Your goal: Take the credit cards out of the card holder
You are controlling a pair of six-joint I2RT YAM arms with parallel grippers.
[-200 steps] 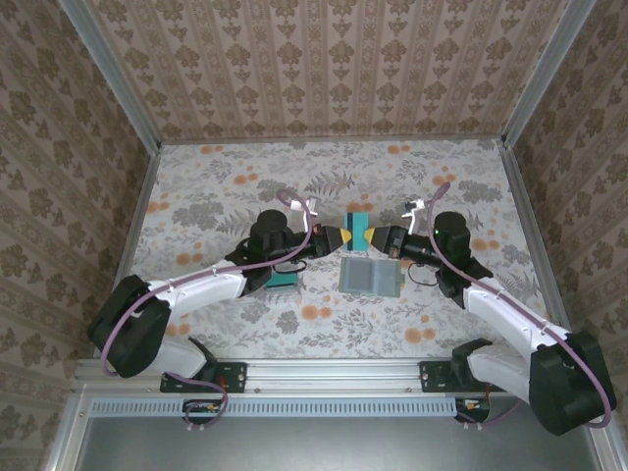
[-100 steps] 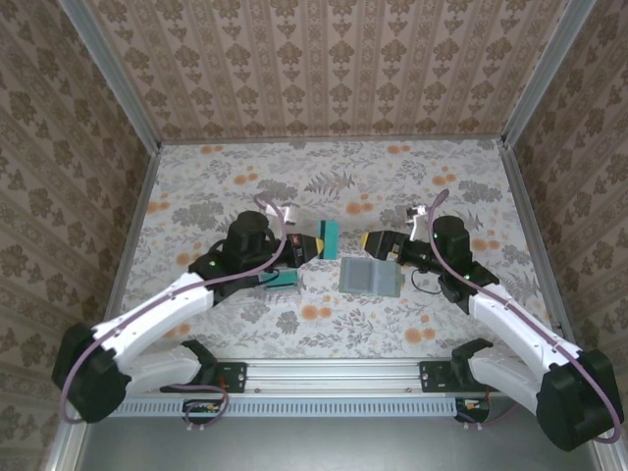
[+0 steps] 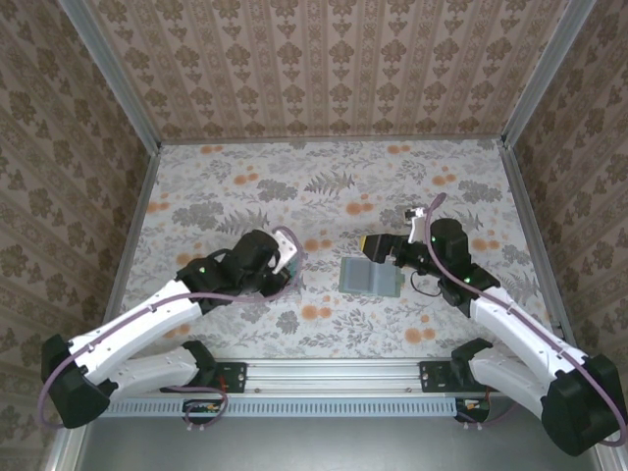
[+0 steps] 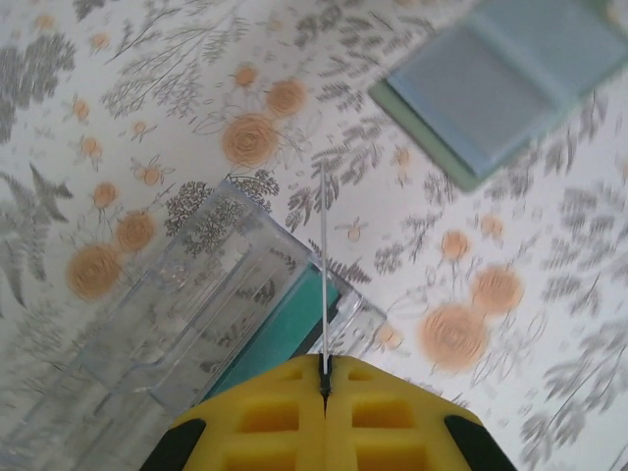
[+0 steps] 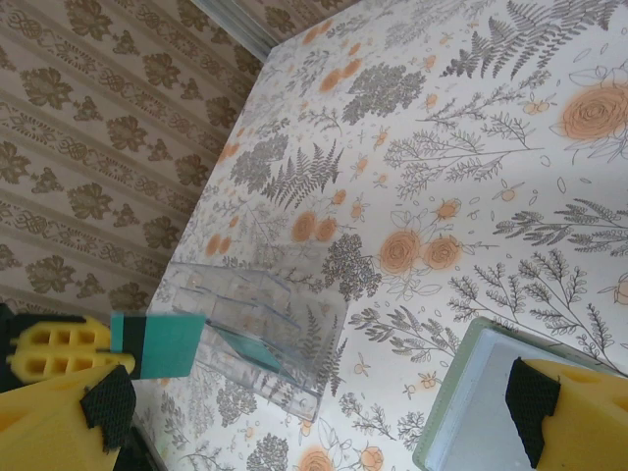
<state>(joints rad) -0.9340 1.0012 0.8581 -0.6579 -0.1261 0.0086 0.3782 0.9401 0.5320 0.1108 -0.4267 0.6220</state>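
The left pincer [image 4: 324, 373] is clenched on 1 credit card [image 4: 324, 265], which has been carried from the handover above the card holder [image 3: 371, 277] to just over the clear tray [image 4: 186, 294], left of the middle of the table [image 3: 245, 177]. A second teal card [image 4: 280, 339] already lies in the tray. The right pincer [image 3: 378, 245] has been released wide beside the holder. The left arm is stretched low, with the wrist tipped down.

White arms [image 3: 147, 314], black joints [image 3: 257, 257], purple cables [image 3: 430, 235], yellow-fingered tools [image 4: 324, 383].
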